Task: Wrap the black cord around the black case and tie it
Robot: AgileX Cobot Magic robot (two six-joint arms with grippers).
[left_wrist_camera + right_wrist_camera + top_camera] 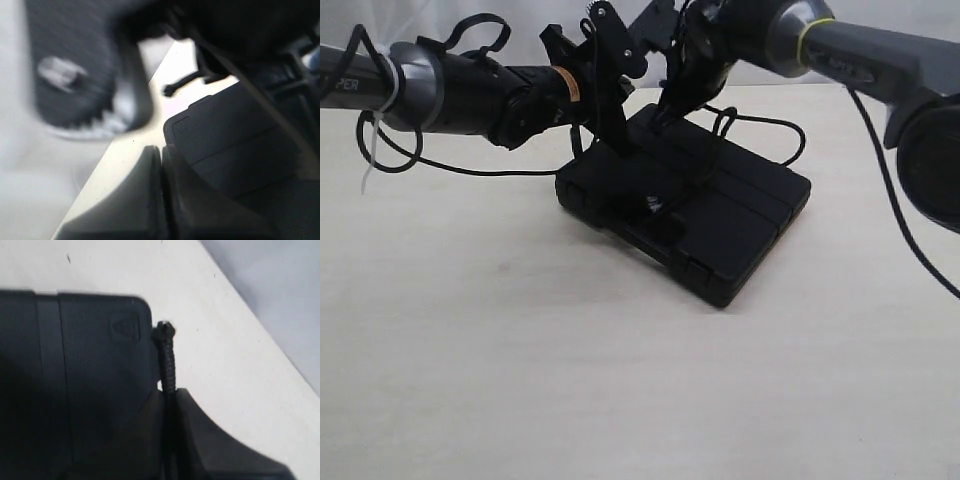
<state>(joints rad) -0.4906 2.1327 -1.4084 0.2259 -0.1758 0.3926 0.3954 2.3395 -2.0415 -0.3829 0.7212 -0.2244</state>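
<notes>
My right tool (169, 396) clenches the black cord (166, 352), its end lying along the edge of the black case (75, 390). My left tool (161, 156) is clenched shut beside that case.

Bright even light; soft shadows; left wrist view badly blurred; exterior clearer.

Exterior wide; wrist views close on black case (745, 225)
</notes>
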